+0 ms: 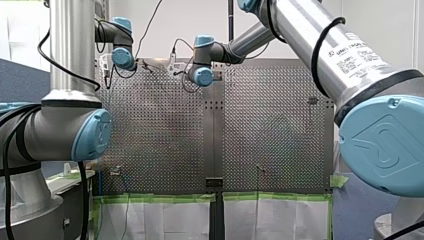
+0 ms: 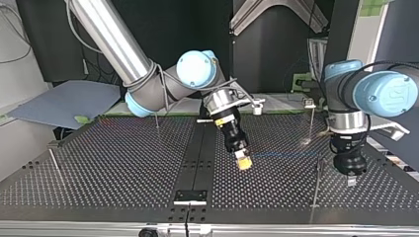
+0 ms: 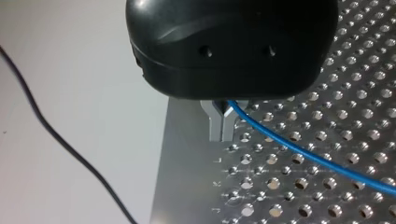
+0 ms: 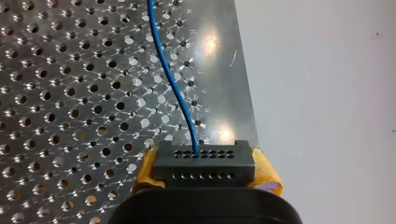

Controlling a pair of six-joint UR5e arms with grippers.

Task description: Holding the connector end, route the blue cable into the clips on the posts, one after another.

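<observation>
Blue cable (image 4: 175,88) — one — leaves one connector (image 4: 204,163) between two yellow pads (image 4: 267,173).

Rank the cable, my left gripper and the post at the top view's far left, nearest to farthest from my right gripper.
1. The cable: runs from the connector in my right gripper toward the view's right.
2. My left gripper: at the view's right, further along the cable.
3. The post: at the view's far left.

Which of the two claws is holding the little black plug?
My right gripper, the yellow-padded one, clamps the connector; my left gripper pinches only the blue cable.
</observation>
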